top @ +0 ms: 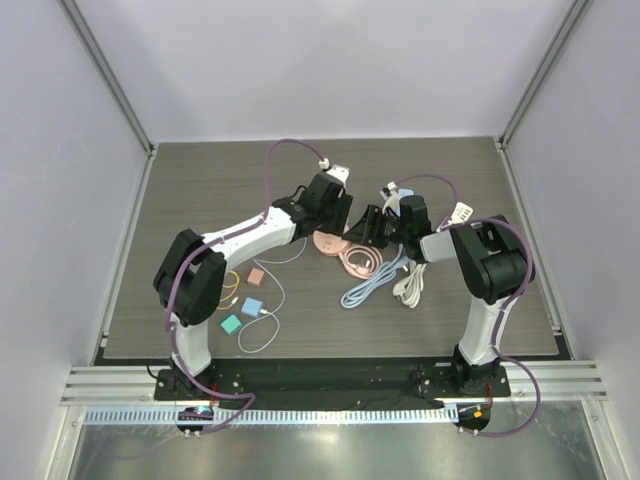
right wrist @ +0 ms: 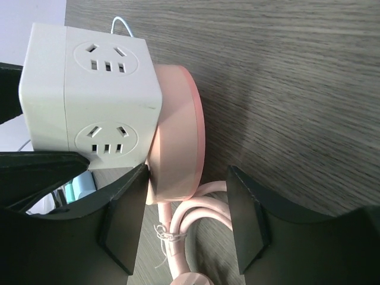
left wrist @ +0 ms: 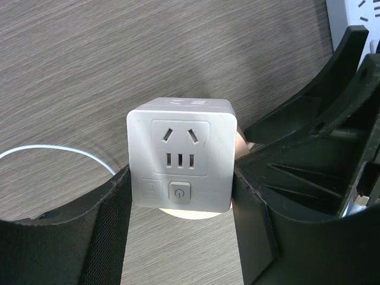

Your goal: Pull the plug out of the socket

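Observation:
A white cube plug (left wrist: 181, 154) (right wrist: 89, 101) sits between the fingers of my left gripper (left wrist: 181, 184), which is shut on it, pads pressed to its two sides. A round pink socket (right wrist: 178, 136) is seated on one face of the cube, and its pink cable (right wrist: 190, 219) loops away beneath. My right gripper (right wrist: 184, 219) straddles the socket and is open: its left finger (right wrist: 124, 219) touches the socket, while a gap remains on the right side. Seen from above, the left gripper (top: 335, 222) and the right gripper (top: 358, 232) meet mid-table over the pink socket (top: 328, 243).
Coiled pink (top: 360, 262), light blue (top: 370, 285) and white cables (top: 410, 280) lie under the right arm. Three small coloured adapters (top: 251, 307) with a thin white lead (left wrist: 59, 151) lie near the left arm. A white power strip (top: 462, 213) lies at the right.

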Robot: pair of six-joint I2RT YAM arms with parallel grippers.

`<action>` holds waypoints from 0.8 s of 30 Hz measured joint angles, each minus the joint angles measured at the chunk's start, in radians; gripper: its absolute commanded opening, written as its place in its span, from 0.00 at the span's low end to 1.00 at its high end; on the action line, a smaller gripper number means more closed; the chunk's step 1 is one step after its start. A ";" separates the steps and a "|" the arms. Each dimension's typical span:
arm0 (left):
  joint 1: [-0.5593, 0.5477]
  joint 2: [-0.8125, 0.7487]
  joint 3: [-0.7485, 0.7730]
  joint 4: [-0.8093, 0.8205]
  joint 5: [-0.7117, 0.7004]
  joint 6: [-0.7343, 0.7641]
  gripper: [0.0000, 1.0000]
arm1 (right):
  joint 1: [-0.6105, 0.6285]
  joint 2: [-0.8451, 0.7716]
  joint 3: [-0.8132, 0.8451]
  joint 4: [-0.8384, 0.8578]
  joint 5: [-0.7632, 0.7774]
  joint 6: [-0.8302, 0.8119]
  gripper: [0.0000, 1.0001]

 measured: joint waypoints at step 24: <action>-0.080 -0.047 -0.107 0.117 -0.160 0.017 0.00 | 0.001 -0.007 0.045 -0.111 0.010 -0.001 0.01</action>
